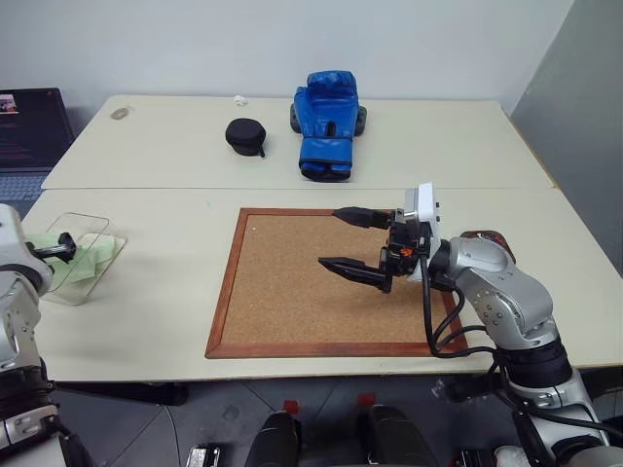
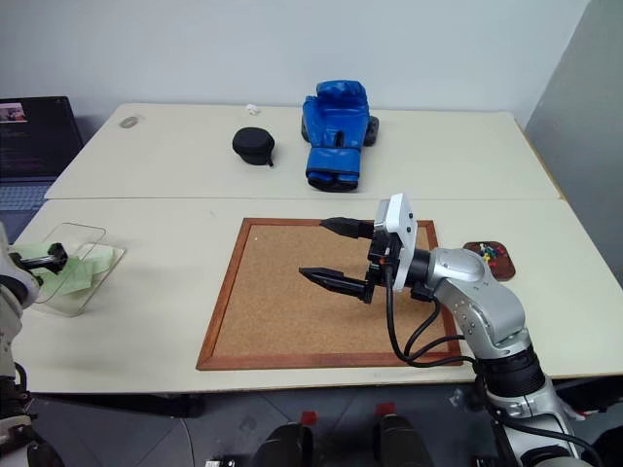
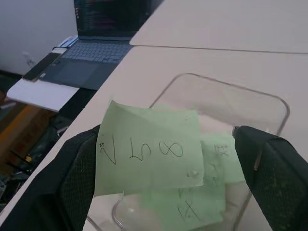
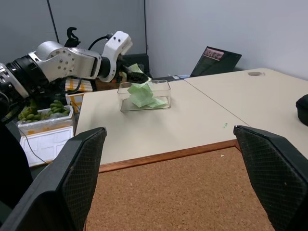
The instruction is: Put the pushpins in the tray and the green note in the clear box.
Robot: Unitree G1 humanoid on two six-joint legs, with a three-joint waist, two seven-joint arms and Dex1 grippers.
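Left gripper (image 3: 163,159) sits at the clear box (image 3: 269,103), fingers spread wide, one to either side of the box's opening. Green note (image 3: 149,151): pale green, roughly square, dark handwritten marks on its face, one corner curled. It stands tilted between the two fingers, one edge against the near finger (image 3: 72,178), well short of the other; whether it is stuck to that finger or propped on the papers below, cannot tell. Its lower edge overlaps more pale green slips lying inside the box, also scribbled on. The box is transparent, shallow, with rounded corners, and sits near the table's left edge.

Centre: cork board (image 1: 292,292), wood-framed, lying flat.

Right gripper (image 1: 352,240) hovers over the board, pointing toward the left arm, fingers wide apart and empty. One finger (image 1: 358,216) is over the board's far edge, the other (image 1: 350,268) over its middle.

Just behind the right wrist: the tray (image 2: 490,258), small, dark reddish-brown, low-rimmed, on the table beside the board's right frame. The pushpins (image 2: 490,253) lie in it, tiny red and green heads bunched together.
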